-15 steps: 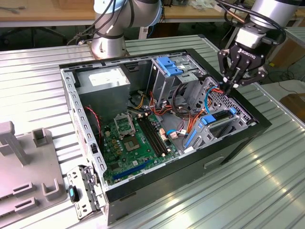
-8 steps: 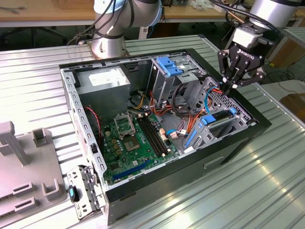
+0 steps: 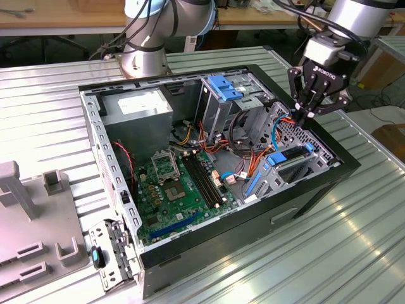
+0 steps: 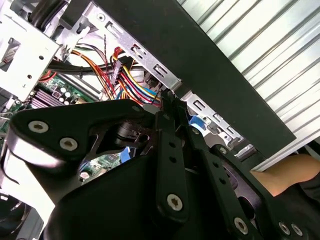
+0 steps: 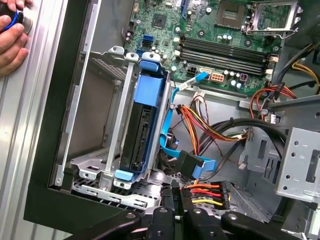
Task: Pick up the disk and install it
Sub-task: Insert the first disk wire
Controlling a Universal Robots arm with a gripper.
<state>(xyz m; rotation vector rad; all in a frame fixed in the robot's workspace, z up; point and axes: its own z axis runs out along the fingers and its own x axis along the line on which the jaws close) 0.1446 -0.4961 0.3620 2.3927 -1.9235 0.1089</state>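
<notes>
Black robot gripper (image 3: 308,114) hovers over case corner, fingers pinched together, grasping something thin. Black disk in light-blue rail bracket (image 5: 141,131) stands edgewise in cage, just beside gripper, long axis running away from fingertips.

— Inspector here. What carries the load?

— On my feed, a ribbed metal table (image 3: 354,240) of silver slats. The open computer case (image 3: 304,196) lies directly on it, side panel off.

— Anything else on that surface?

— Taking the case as landmark: the robot arm's base (image 3: 144,60) is mounted just beyond its far edge. To the exterior view's left of the case, a grey fixture plate (image 3: 31,240) with upright blocks lies on the slats. Just beside the case's near corner rests a small metal bracket (image 3: 107,256) with a blue tab. In the first wrist view I see a person's hand (image 5: 12,37) resting on the slats beside the case wall.
</notes>
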